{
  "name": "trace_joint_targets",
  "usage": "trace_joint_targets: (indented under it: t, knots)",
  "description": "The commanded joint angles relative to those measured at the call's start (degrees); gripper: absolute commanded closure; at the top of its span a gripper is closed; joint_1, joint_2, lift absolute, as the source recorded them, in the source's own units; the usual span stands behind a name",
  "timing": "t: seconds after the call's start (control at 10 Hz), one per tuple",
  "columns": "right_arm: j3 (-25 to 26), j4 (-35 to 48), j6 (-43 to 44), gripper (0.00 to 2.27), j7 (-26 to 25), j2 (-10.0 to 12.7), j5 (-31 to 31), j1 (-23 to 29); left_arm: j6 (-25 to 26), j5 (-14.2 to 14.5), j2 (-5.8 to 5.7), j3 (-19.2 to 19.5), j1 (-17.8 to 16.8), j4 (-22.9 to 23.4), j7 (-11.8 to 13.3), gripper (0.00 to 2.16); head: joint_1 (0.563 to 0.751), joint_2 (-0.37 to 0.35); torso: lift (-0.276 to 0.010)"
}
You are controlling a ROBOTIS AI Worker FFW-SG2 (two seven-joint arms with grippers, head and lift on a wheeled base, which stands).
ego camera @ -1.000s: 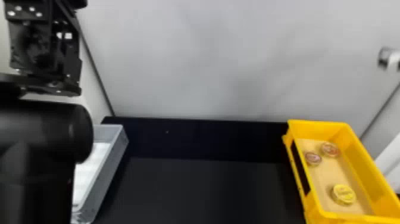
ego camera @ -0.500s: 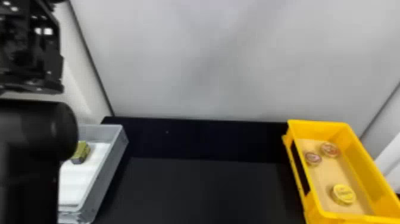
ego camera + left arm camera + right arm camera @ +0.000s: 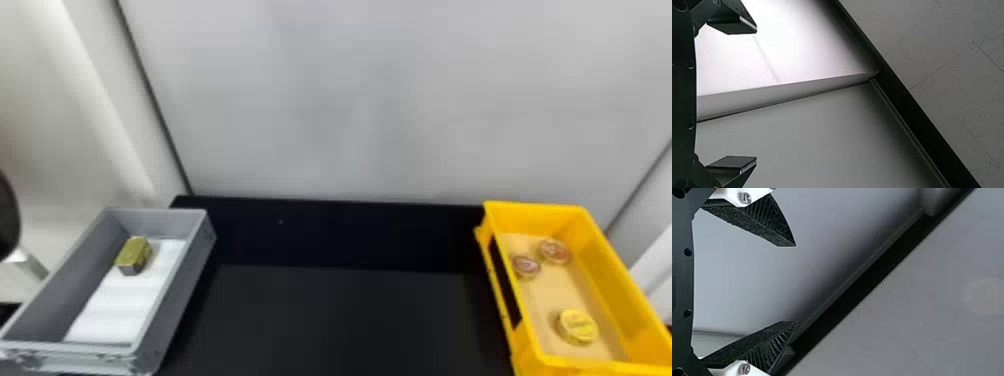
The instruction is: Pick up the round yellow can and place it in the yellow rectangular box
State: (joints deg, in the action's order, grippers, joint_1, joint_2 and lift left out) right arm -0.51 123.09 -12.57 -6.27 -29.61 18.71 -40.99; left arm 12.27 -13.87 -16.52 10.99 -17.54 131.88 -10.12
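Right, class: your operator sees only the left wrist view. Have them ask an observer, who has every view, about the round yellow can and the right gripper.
Operator: I can't find the round yellow can from here. Where is it?
Observer: It lies in the yellow rectangular box, nearer the robot than two reddish tins.
Operator: And is the right gripper holding anything?
Observer: No, its fingers are apart with nothing between them.
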Motion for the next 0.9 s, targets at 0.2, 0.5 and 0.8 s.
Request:
trace_joint_targets:
  t: [0.2,0.5,0.8]
  knots:
    - [-2.4,1.72,0.08,0.07,-0.14,-1.42,0.81,-1.54,2.76,-1.51,-3.88,0.7,0.14,2.32,-0.08,0.11,0.663,0.054,-0.01]
    - [-4.15,2.6,-2.38,0.07,0.3,-2.83,-0.24,-5.41,3.47,-2.13,-4.06,1.85,0.05,4.79,-0.08,0.11,0.663,0.054,-0.01]
    - [-3.71,3.47,-1.32,0.07,0.03,-2.3,-0.24,-4.36,3.55,-3.44,-3.8,2.46,0.75,5.14,-0.25,0.11,0.663,0.054,-0.01]
